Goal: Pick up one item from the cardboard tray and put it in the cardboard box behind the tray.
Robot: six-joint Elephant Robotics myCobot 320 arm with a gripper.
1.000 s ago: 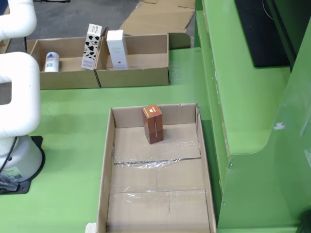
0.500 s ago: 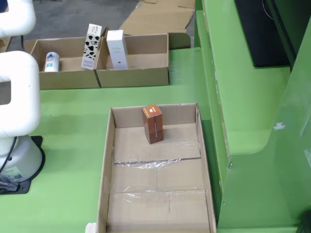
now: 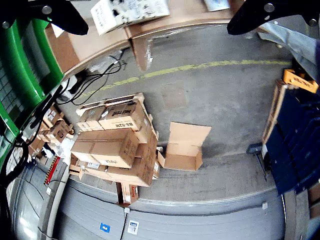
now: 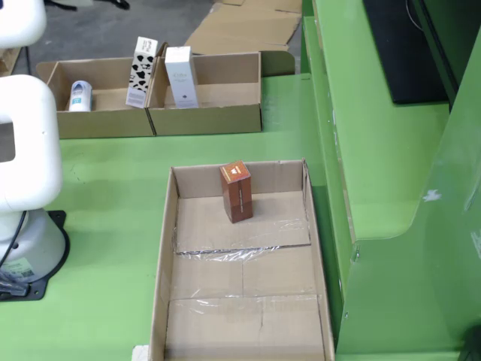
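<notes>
In the fixed view, a small brown carton (image 4: 237, 192) was seen standing upright in the cardboard tray (image 4: 164, 263), its long axis vertical and its orange-marked top turned up toward the camera. It was placed near the tray's far wall, slightly left of centre, with one vertical edge turned toward the camera. The rest of the tray floor showed only clear tape.

Behind the tray, two cardboard boxes were set side by side. In the right-hand box (image 4: 225, 116) a white carton (image 4: 180, 77) was stood upright at the left end. In the left-hand box (image 4: 105, 120) a black-and-white patterned carton (image 4: 140, 72) was leaned at the right end, and a small white bottle (image 4: 80, 95) was seen further left.

The arm's white body (image 4: 26, 143) was visible at the left edge of this view.

In the wrist view, the gripper (image 3: 161, 14) was shown spread wide, its two dark fingers (image 3: 60, 14) well apart at the upper corners and nothing held between them. Stacked cartons (image 3: 117, 145) on a grey floor were seen beyond.
</notes>
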